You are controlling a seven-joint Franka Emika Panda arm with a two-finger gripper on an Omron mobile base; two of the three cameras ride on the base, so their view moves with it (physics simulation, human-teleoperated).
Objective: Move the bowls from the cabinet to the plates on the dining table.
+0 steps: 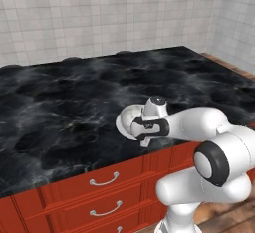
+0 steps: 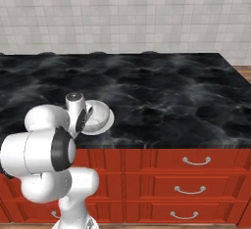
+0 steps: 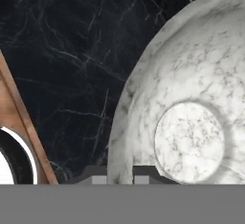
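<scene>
Holding, at the near edge of the broad black marble-look dining table (image 1: 60, 112) with white veins: one mottled white-grey stone-look bowl (image 1: 130, 118), round and deep, upright.

Item, bowl. We find it in the hand view (image 3: 191, 98) seen from above, its flat inner floor paler than its veined wall. In both base views it sits low over the slab close to the front edge, above the red drawer fronts with curved silver handles (image 1: 104, 179). A pale ring shows around its base in the right base view (image 2: 96, 117); we judge this may be a plate beneath it, but we cannot tell for sure, nor whether the bowl already rests or hangs just above.

Item, two-finger gripper (image 3: 120, 176). Fingers nearly pressed together, pinching the bowl's near rim, one tip inside the wall and one outside. The hand points down over the near side of the bowl in the left base view.

Item, step in hand, by our judgement: setting this bowl down on its plate. To do it well we would lower straight, keep the rim level so the base lands flat, centre the base within the ring, and release only once the weight is taken. A pinch on one side tends to tip a deep bowl; we would part the fingers slowly and lift straight up, clear of the rim, since the front edge is near.
</scene>
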